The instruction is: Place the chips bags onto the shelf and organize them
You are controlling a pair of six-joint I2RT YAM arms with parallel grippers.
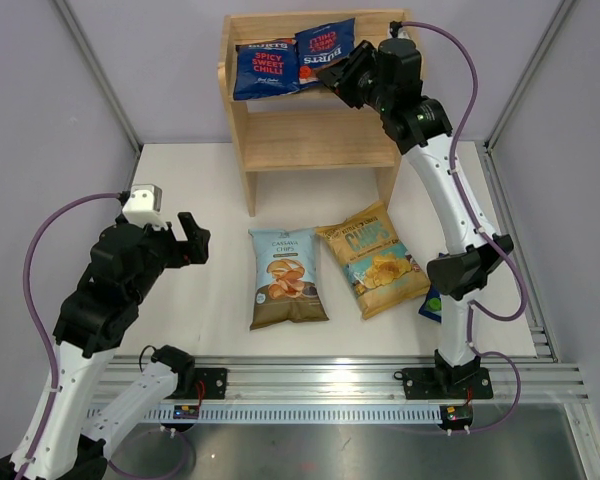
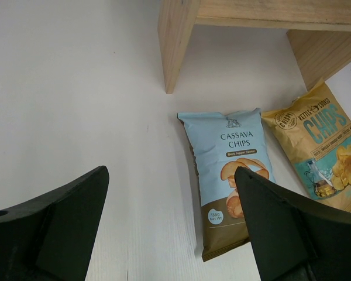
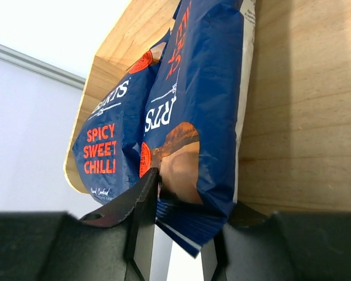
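The wooden shelf (image 1: pixel 310 135) stands at the table's far side. Two dark blue red-lettered Burts bags lie on its top tier: one at the left (image 1: pixel 265 68), one at the right (image 1: pixel 322 48). My right gripper (image 1: pixel 342 78) is opening on the bottom edge of the right Burts bag (image 3: pixel 193 117), with the left one (image 3: pixel 105 146) beside it. The Cassava bag (image 1: pixel 285 277) and the yellow/teal bag (image 1: pixel 377 260) lie flat on the table. My left gripper (image 1: pixel 192 240) is open and empty, left of the Cassava bag (image 2: pixel 231 170). A third blue bag (image 1: pixel 431 303) peeks out behind my right arm.
The shelf's lower tier (image 1: pixel 315 150) holds nothing. The shelf's left side panel (image 2: pixel 174 44) stands on the white table beyond the Cassava bag. A metal rail (image 1: pixel 330 375) runs along the near edge. Grey walls close in both sides.
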